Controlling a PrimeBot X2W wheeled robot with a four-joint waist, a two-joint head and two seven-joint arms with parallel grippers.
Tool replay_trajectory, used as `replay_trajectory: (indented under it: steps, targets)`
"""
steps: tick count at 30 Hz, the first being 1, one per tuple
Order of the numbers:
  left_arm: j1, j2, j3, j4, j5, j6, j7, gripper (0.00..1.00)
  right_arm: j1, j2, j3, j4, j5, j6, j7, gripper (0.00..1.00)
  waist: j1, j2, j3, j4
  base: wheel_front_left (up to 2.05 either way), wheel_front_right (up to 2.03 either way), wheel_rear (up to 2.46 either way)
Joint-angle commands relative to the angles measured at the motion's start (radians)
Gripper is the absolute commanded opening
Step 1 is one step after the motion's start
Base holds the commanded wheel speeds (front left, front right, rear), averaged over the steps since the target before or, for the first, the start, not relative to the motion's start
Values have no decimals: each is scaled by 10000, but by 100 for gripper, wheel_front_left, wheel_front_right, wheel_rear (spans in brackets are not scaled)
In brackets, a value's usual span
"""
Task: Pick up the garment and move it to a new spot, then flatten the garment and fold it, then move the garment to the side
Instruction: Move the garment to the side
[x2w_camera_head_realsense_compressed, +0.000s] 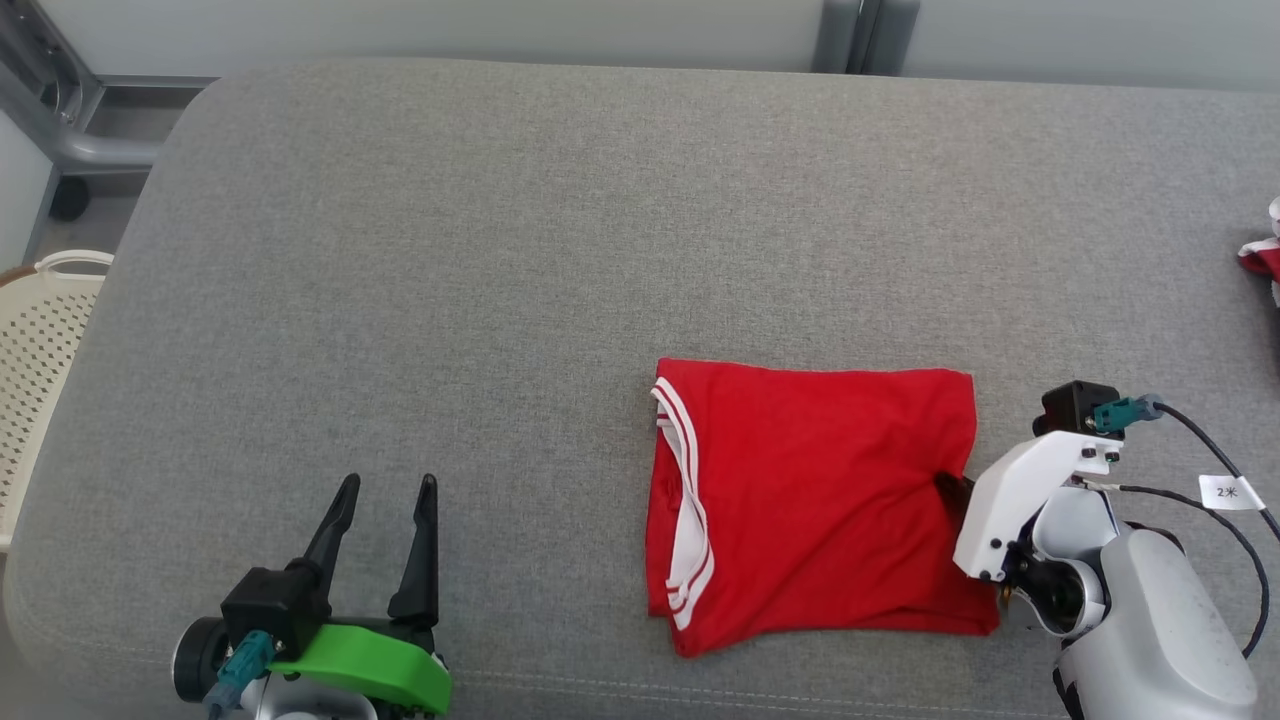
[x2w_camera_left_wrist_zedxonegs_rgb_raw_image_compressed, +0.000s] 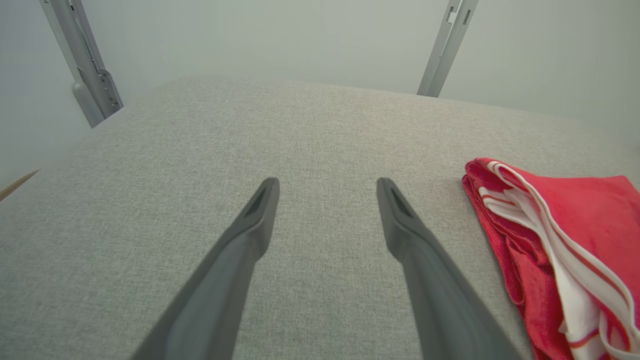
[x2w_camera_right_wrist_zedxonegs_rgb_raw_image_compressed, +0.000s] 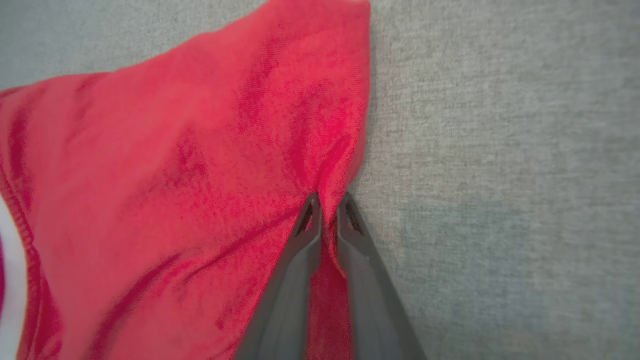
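Your right gripper (x2w_camera_right_wrist_zedxonegs_rgb_raw_image_compressed: 327, 202) has its fingers pinched on a pleat at the garment's (x2w_camera_head_realsense_compressed: 820, 480) 3 o'clock edge, likely so you can drag it aside. Your left gripper (x2w_camera_head_realsense_compressed: 385, 500) rests spread wide at 7 o'clock, well apart. The garment lies at 4 o'clock on the pad (x2w_camera_head_realsense_compressed: 500, 250): red, white-trimmed, folded into a rectangle.

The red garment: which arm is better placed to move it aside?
Right. The right gripper pinches the edge of the red garment; the left gripper stands open over the grey cushion, apart from it.
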Motion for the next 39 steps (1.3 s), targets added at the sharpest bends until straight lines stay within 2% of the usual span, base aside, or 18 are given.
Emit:
replay_trajectory:
  steps: [1,8,15,22,29,39]
  targets:
    - [-186,0,12,29,-41,-26,-6,100,33,44,64,198,-84,-9,31,0,1,0,14,17,0,0,0]
    - [-111,-94,104,38,-16,-27,-7,100,-139,26,93,200,-314,-9,-87,0,1,0,-102,-39,0,0,0]
    - [-155,-159,212,-160,91,-27,-7,100,-798,4,283,-79,-1231,-9,71,0,1,0,-74,-363,0,0,0]
    - [-545,-212,109,-560,23,-27,-7,100,-2766,3,679,156,-2538,-9,422,0,1,0,479,-1226,0,0,0]
    - [-1090,-237,-214,-751,21,-27,-6,100,-4610,-85,418,704,-3354,-9,718,0,1,0,1124,-1987,0,0,0]
    - [-1833,-132,-361,-929,45,-27,-6,100,-6047,-982,341,511,-3844,-9,1022,0,1,0,1944,-2921,0,0,0]
